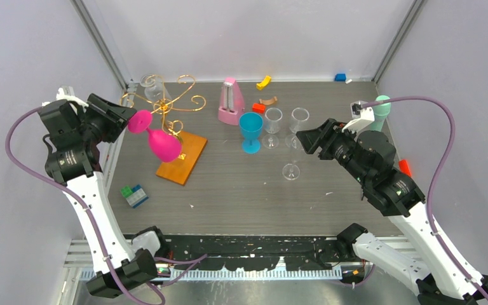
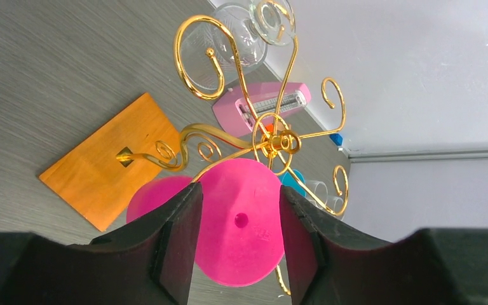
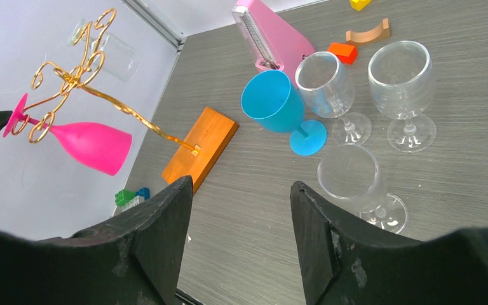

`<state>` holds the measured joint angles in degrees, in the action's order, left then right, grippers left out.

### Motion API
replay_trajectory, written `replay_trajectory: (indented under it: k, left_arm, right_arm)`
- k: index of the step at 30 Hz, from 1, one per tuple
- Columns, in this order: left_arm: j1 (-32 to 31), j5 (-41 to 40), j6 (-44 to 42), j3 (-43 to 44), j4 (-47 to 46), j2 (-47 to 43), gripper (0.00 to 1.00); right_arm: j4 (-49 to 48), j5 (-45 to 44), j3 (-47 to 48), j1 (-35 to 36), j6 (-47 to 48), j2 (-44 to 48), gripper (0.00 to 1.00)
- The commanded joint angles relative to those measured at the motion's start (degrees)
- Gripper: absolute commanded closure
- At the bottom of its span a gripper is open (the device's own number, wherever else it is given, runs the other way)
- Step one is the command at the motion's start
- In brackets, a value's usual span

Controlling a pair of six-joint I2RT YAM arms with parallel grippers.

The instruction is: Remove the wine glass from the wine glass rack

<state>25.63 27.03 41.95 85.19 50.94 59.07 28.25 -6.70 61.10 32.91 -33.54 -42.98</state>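
Observation:
A pink wine glass [image 1: 164, 145] hangs tilted on the gold wire rack [image 1: 165, 101], bowl down over the rack's orange-brown base [image 1: 183, 159]. My left gripper [image 1: 129, 119] is open at the glass's round foot [image 2: 238, 222]. The foot sits between and just beyond the fingertips [image 2: 184, 210]; I cannot tell whether they touch it. A clear glass [image 2: 229, 38] hangs on a far arm of the rack [image 2: 273, 140]. My right gripper [image 1: 302, 138] is open and empty above the table's right half. Its view shows the pink glass [image 3: 92, 145] and the rack [image 3: 70, 79] at far left.
A pink metronome [image 1: 230, 101], a blue goblet [image 1: 250, 130] and three clear glasses [image 1: 272, 124] [image 1: 299, 121] [image 1: 290, 168] stand right of the rack. Lego bricks [image 1: 133, 195] lie near the left front. A teal cup [image 1: 381, 108] stands at the right edge.

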Motion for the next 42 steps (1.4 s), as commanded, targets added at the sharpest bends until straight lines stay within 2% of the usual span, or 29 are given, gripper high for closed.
replay_trajectory:
  k: [1,7,17,26,31,38,42]
  left_arm:
    - [0.38,-0.12,-1.52,1.34,0.35,-0.95,0.49]
    - [0.39,-4.76,-4.58,3.66,3.89,-1.60,0.49]
    - [0.34,-6.09,-5.91,5.89,6.20,-2.00,0.46]
    - [0.37,-9.95,-7.83,4.14,8.44,-3.47,0.36]
    - [0.33,-8.68,-7.65,2.09,7.72,-3.85,0.35]
    - [0.29,-2.89,-5.23,-1.77,6.17,-4.30,0.36]
    - [0.26,-4.00,-4.43,-1.81,7.10,-4.51,0.41]
  right_arm:
    - [-2.93,0.06,0.21,0.23,0.85,0.63,0.37]
    - [-3.04,0.22,0.25,0.21,0.84,0.54,0.37]
    - [-3.54,0.63,0.07,0.23,0.76,0.11,0.37]
    - [-3.90,1.06,-0.18,0.23,0.77,-0.16,0.37]
    - [-3.92,1.24,-0.32,0.23,0.75,-0.12,0.37]
    - [-4.01,1.16,-0.63,0.23,0.71,-0.02,0.37]
    - [-4.20,1.02,-0.78,0.21,0.71,0.03,0.37]
